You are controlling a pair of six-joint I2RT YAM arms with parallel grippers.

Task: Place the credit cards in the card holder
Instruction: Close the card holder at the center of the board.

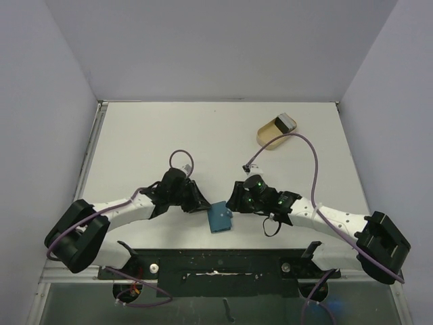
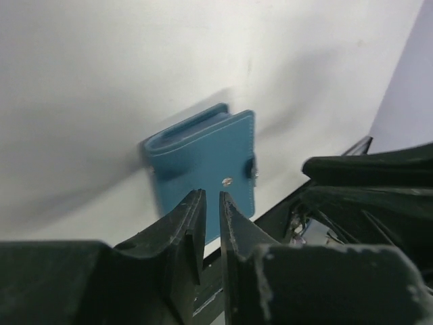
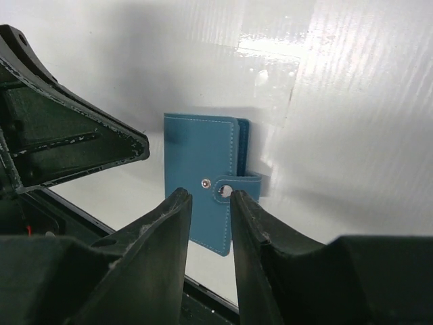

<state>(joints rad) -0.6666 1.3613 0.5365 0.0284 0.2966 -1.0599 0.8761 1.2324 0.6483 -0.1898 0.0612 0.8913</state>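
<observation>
Card holder [image 1: 220, 217] lies folded but unsnapped between left pincer [image 2: 211, 196] and right pincer [image 3: 210, 194], both barely parted, empty; I judge opening its cover comes next.

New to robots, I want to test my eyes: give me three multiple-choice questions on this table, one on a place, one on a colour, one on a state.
1. Where does the card holder lie? A in the tan dish; B between the two grippers; C at the far left corner.
2. Its colour? A red; B blue; C yellow.
3. Its state? A folded shut; B spread open; C standing on edge.
Answers: 1 B, it lies between the left gripper and the right gripper, apart from the tan dish; 2 B, blue in every view; 3 A, its covers lie together.
</observation>
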